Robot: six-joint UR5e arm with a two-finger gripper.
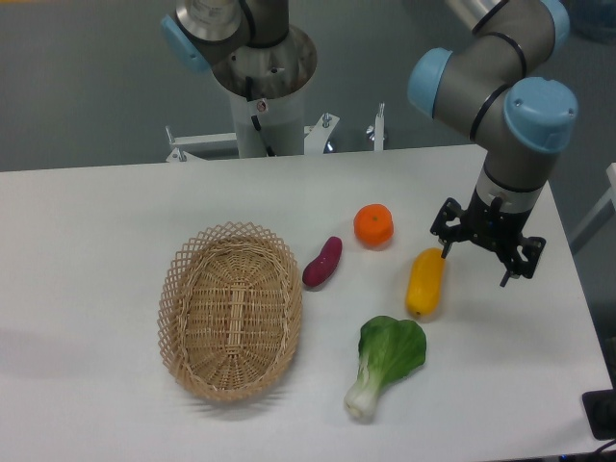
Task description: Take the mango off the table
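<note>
Mango (425, 282) lying on table (115, 212), gripper (475, 267) just right of its upper end, fingers apart, holding nothing

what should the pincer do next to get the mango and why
Probably shift left until centred over the mango, then descend. The pincer hangs open just right of the fruit's upper end, not yet around it, and the mango lies untouched on the table.

A wicker basket (230, 310) sat empty at left. Just right of it lay a purple sweet potato (322, 262), a round orange (373, 225) beyond that. A bok choy (387, 361) lay nearer the front edge.
</note>
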